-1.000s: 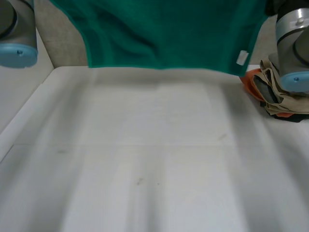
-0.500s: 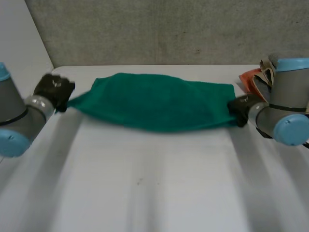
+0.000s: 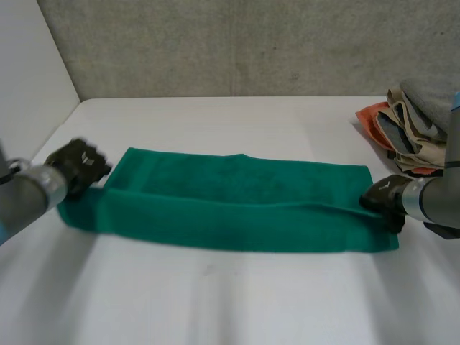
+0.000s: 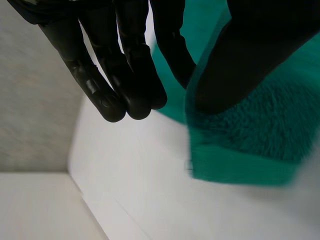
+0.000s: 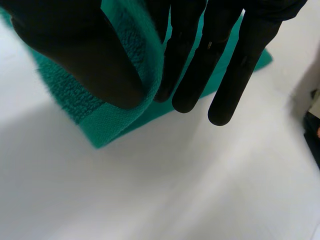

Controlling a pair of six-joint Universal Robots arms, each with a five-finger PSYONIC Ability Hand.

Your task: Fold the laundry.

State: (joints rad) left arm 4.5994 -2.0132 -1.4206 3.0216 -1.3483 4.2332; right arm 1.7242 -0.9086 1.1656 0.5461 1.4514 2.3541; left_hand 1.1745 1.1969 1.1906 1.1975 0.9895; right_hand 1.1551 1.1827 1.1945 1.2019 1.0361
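Observation:
A green towel (image 3: 237,205) lies in a long band across the middle of the white table (image 3: 251,302), with a fold line running along its length. My left hand (image 3: 75,165) is at the towel's left end, my right hand (image 3: 381,195) at its right end, the right low at the table, the left a little above it. In the left wrist view the thumb and fingers of the left hand (image 4: 125,75) pinch the towel's corner (image 4: 250,135). In the right wrist view the right hand (image 5: 225,65) pinches the hemmed edge of the towel (image 5: 107,125) between thumb and fingers.
A pile of folded clothes (image 3: 406,129), beige, orange and grey, sits at the table's back right, just behind my right arm. A grey wall (image 3: 251,43) closes the far side. Bare table surface stretches in front of the towel.
The towel hung high, spread between both hands. Both hands came down and toward me, and the towel now lies on the table as a folded band.

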